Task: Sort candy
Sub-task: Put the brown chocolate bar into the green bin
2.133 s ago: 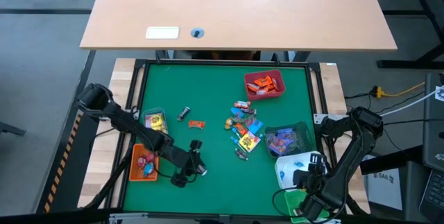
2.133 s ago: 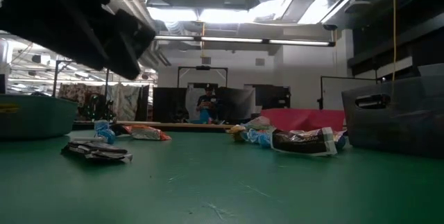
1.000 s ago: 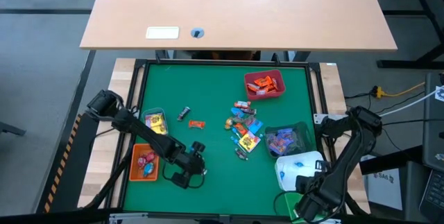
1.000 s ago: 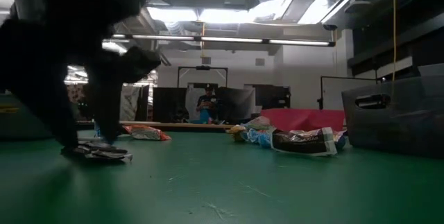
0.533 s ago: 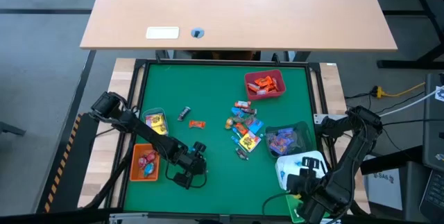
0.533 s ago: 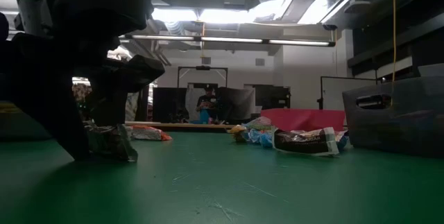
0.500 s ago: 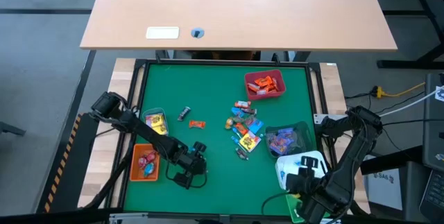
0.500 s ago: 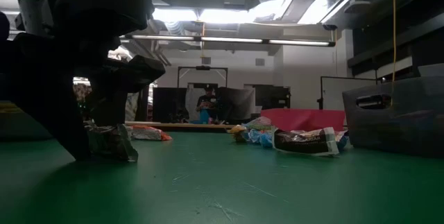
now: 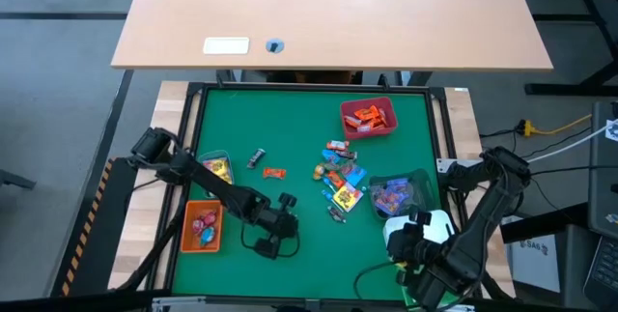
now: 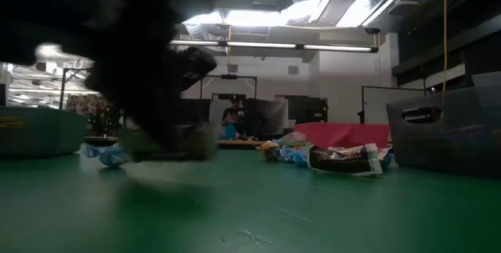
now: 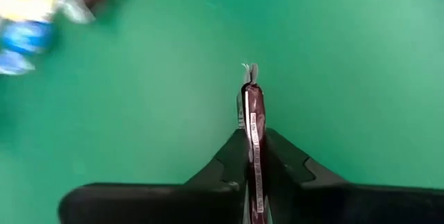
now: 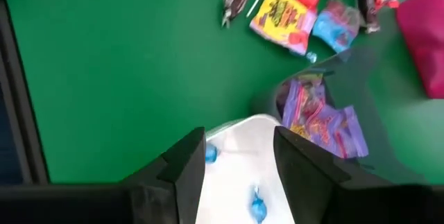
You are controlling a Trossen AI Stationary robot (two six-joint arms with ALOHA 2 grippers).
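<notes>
Candy sorting stood roughly half done when we looked down from above: the red bin (image 9: pixel 368 117) held orange-red sweets, the clear bin (image 9: pixel 214 168) a yellow one, the orange bin (image 9: pixel 202 228) pink ones, and the dark green bin (image 9: pixel 398 194) purple ones, while a loose heap of candy (image 9: pixel 338 178) lay mid-surface and two strays (image 9: pixel 265 164) sat to its left. We saw the left end effector (image 9: pixel 285 217) low over the green surface (image 9: pixel 290 119) near its front edge, and the right end effector (image 9: pixel 408 238) poised over the white bin (image 9: pixel 422 229).

From surface height, we made out a blurred dark arm (image 10: pixel 145 57) filling the left, a grey-green bin wall (image 10: pixel 39 130) behind it, wrapped sweets (image 10: pixel 337 159) and a red bin side farther off, and a workshop room with ceiling strip lights beyond, where a distant person (image 10: pixel 232 120) stood.

Through the left wrist camera, we found that end effector (image 11: pixel 252 156) pinched tight on a dark brown candy bar (image 11: pixel 252 113), held edge-on above bare green.

Through the right wrist camera, we saw its fingers (image 12: pixel 184 163) set moderately apart and empty over the white bin (image 12: pixel 232 182), which held blue sweets. We judged the brown bar's delivery and the central heap remained.
</notes>
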